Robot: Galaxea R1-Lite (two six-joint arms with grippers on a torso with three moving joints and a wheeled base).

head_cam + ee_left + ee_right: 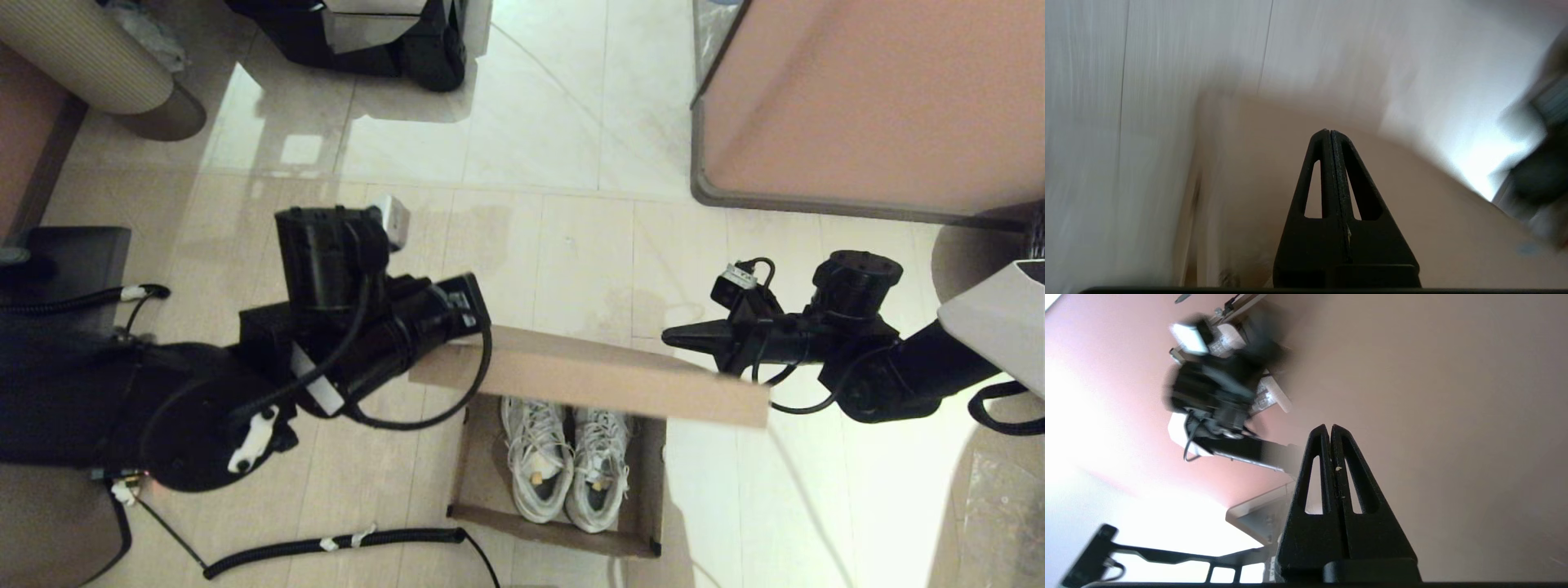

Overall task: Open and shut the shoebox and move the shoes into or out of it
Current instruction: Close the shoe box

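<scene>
The brown cardboard shoebox (467,482) stands open on the floor, its lid (596,376) raised and seen nearly edge-on. Both white shoes (563,465) lie side by side inside, toes under the lid. My left arm reaches to the lid's left end, where the lid hides its fingers in the head view. In the left wrist view the left gripper (1329,131) is shut, with blurred cardboard (1241,171) close in front. My right gripper (668,335) is shut and points left just behind the lid's right part. In the right wrist view the right gripper (1329,426) sits against plain brown cardboard (1453,416).
A table with a pinkish top (865,106) stands at the upper right. A ribbed beige cylinder (90,57) is at the upper left and a black machine base (367,33) at the top. A coiled black cable (343,543) lies on the floor left of the box.
</scene>
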